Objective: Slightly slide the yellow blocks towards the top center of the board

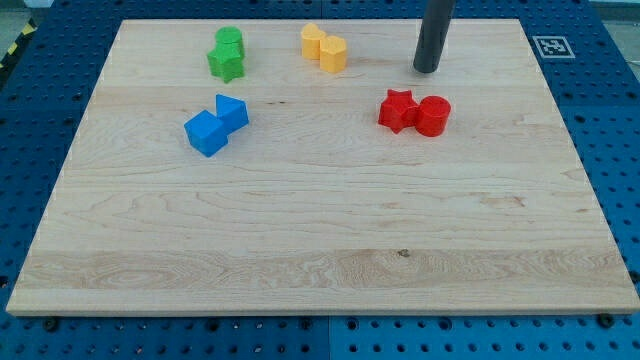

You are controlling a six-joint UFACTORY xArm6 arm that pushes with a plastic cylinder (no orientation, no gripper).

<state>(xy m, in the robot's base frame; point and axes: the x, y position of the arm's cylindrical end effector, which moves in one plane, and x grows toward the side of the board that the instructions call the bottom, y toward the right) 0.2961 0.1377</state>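
My tip (427, 69) stands on the wooden tabletop (320, 240) near the view's top, right of centre, touching no block; there is no claw on this arm, only the straight dark rod, so nothing is spread, pressed together or pinched. The two yellow blocks (324, 47), the things the task concerns, sit touching each other near the view's top, a little left of the tip and apart from it, with bare wood between; their exact shapes are hard to make out, though the right one looks faceted and the left one rounded. Just below the tip lie a red star (397, 110) and a red cylinder (434, 116), side by side and touching; toward the view's top left sit the green blocks (228, 54), one against the other, and below them two blue blocks (216, 124), also in contact. I judge the step in hand to be the approach, with the push itself not yet begun; the yellow pair already lies close to the top centre, so only a small nudge seems wanted. The next move, as I read it, calls for bringing the tip round to the pair's left or lower side and pressing gently, since a push from where the tip stands now would drive the pair leftward toward the green blocks; the contact should be square on the pair, lest the two blocks split apart.
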